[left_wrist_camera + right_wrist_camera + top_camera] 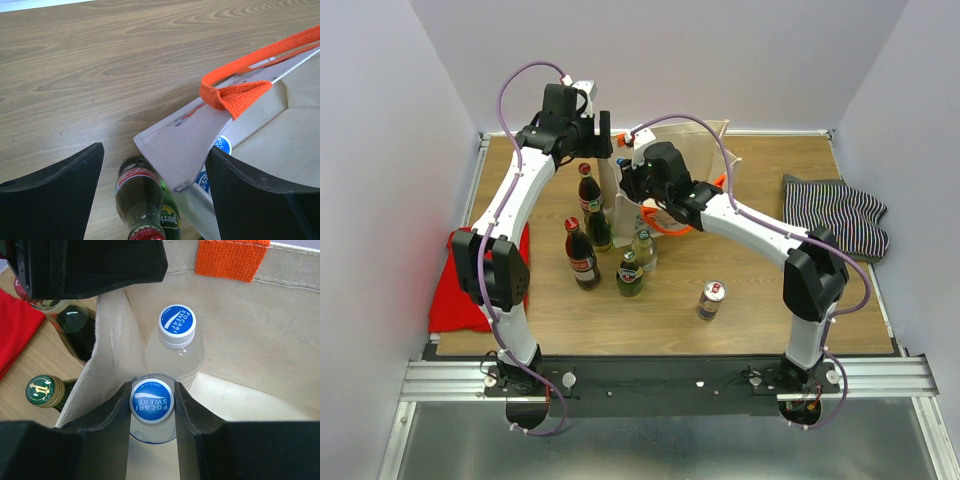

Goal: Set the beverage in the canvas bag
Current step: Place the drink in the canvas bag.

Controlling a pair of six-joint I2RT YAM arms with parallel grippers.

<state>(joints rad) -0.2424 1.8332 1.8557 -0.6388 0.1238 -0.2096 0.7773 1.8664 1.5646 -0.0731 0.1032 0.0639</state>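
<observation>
The cream canvas bag [705,150] stands at the back middle of the table, with an orange handle [670,226]. My right gripper [152,390] is inside the bag's mouth, shut on the blue cap of a clear Pocari Sweat bottle [152,401]. A second such bottle [176,325] stands in the bag [250,335] just beyond it. An orange tab [231,259] is on the far rim. My left gripper [155,150] is open, its fingers straddling a corner of the bag's rim [175,145] below the orange handle [240,95].
Several bottles stand left of and in front of the bag: two cola bottles [582,255] [588,190], two green ones [630,272] and a clear one [644,250]. A can [711,299] stands nearer. A red cloth [455,300] lies left, a striped cloth [835,213] right.
</observation>
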